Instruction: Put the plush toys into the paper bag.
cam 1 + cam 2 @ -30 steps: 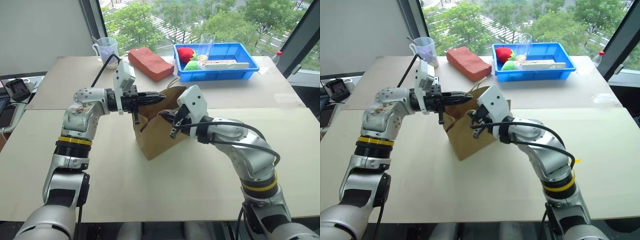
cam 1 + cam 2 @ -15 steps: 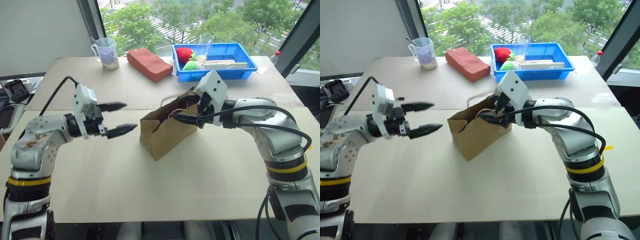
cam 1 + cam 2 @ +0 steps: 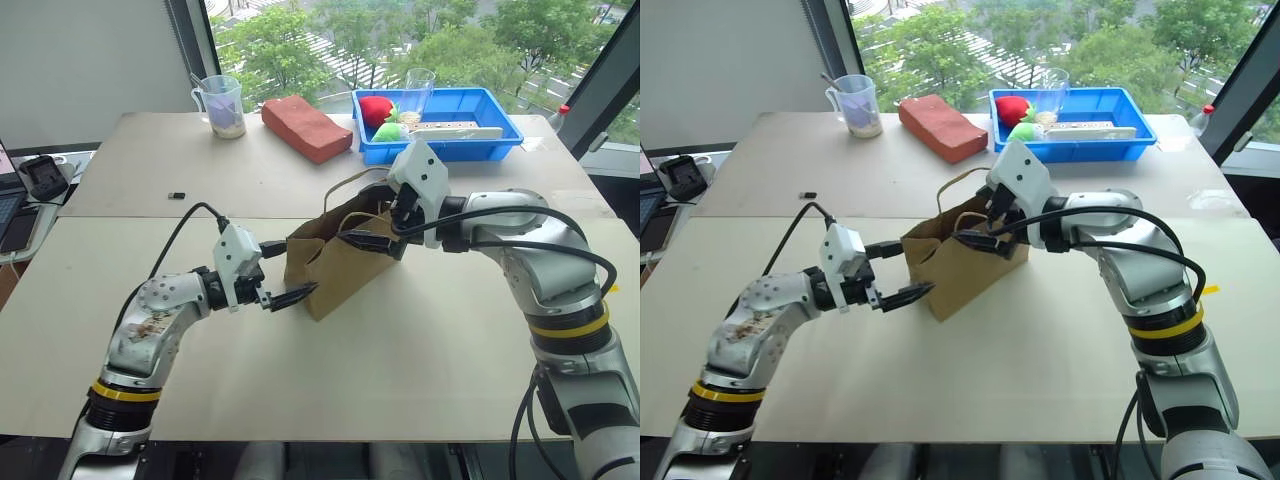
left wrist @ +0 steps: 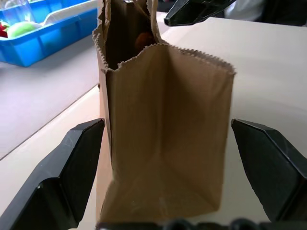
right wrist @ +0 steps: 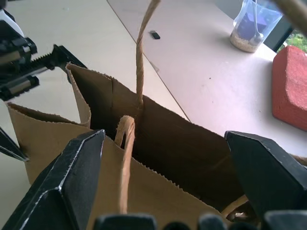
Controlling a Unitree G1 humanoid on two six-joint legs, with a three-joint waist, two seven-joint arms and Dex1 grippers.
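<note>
Now that both sets of fingers have sprung apart from the clenched state of a second ago, we grasp nothing. Our left fingers (image 3: 290, 272) have dropped from the bag's top edge to flank its narrow end low down, one on each side, apart from the paper. Our right fingers (image 3: 372, 241) hover spread at the mouth by the string handles (image 5: 138, 62).

The bag (image 3: 335, 262) stands upright and open on the desk (image 3: 420, 350) by itself. Inside, the left wrist view shows a brown shape (image 4: 144, 39), probably a toy; the white one we cannot make out. We judge that only its edges were just released, not any toys.

Farther off sit the blue tray (image 3: 440, 135), the brick (image 3: 305, 127) and a cup (image 3: 223, 105).
</note>
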